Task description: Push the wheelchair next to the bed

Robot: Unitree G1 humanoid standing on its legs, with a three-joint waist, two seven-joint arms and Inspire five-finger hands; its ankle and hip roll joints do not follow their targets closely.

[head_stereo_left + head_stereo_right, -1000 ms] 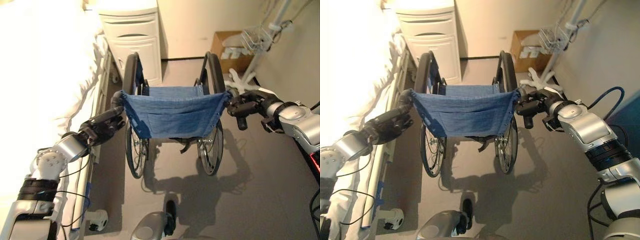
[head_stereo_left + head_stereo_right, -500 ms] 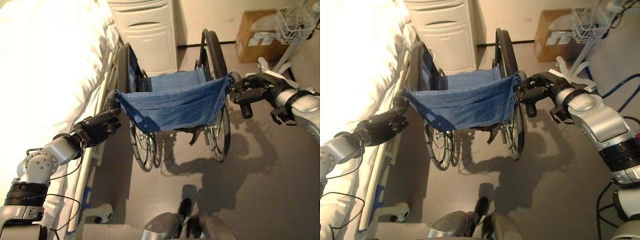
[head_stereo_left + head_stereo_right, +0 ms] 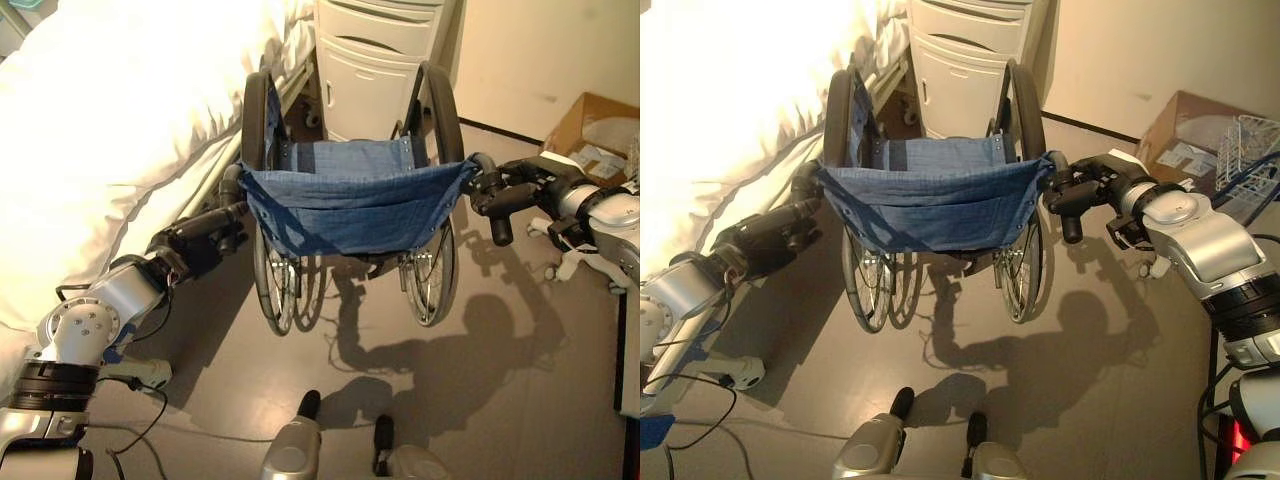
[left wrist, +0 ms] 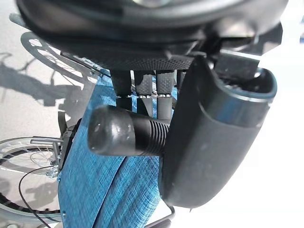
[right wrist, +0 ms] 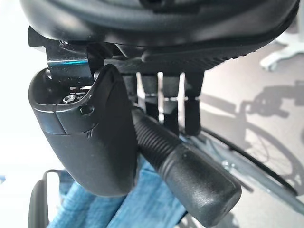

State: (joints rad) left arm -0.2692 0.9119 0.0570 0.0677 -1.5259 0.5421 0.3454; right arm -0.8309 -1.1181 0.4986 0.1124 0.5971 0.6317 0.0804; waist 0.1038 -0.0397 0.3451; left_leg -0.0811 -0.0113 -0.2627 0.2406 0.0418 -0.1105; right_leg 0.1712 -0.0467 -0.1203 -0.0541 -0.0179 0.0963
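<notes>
Left hand (image 3: 205, 236) and right hand (image 3: 505, 192) clenched on wheelchair (image 3: 350, 205) push handles; chair centre frame, beside bed (image 3: 110, 130) at left, near done.

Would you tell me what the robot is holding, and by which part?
The wheelchair, by its two push handles: left robot hand on one, right robot hand on the other.

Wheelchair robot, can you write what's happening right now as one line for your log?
left hand: shut on wheelchair handle | right hand: shut on other handle | wheelchair: beside bed, facing cabinet
</notes>
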